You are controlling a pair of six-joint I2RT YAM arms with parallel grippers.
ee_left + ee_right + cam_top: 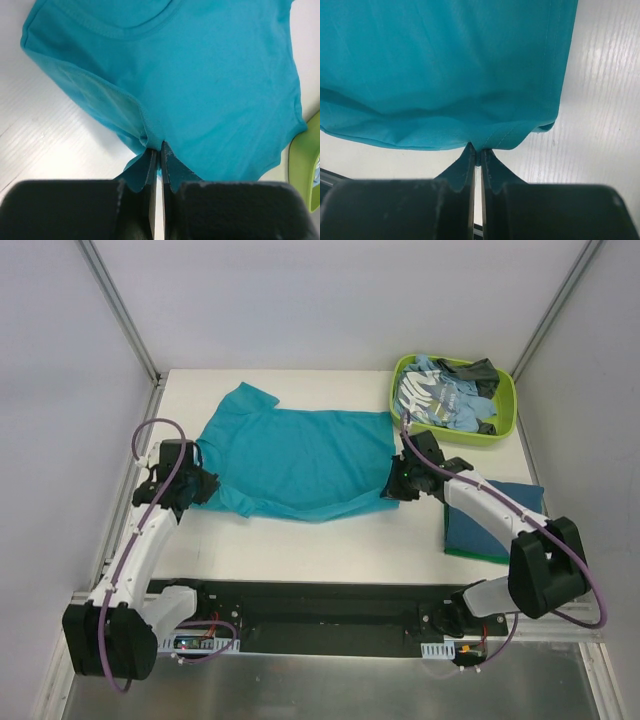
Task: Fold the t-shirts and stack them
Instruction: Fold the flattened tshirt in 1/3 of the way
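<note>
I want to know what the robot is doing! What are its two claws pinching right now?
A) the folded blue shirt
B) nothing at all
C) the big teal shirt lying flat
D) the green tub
C. In the wrist views, the left gripper and the right gripper are each shut on an edge of the teal t-shirt, one at each end of it.

Light: bright, even, from overhead.
Shadows: soft, thin, beneath the shirt (pixel 210 75) edge on the table (pixel 50 145).
Glare: faint sheen on the table, right wrist view.
Focus: overhead view sharp; wrist views blurred along the bottom.
</note>
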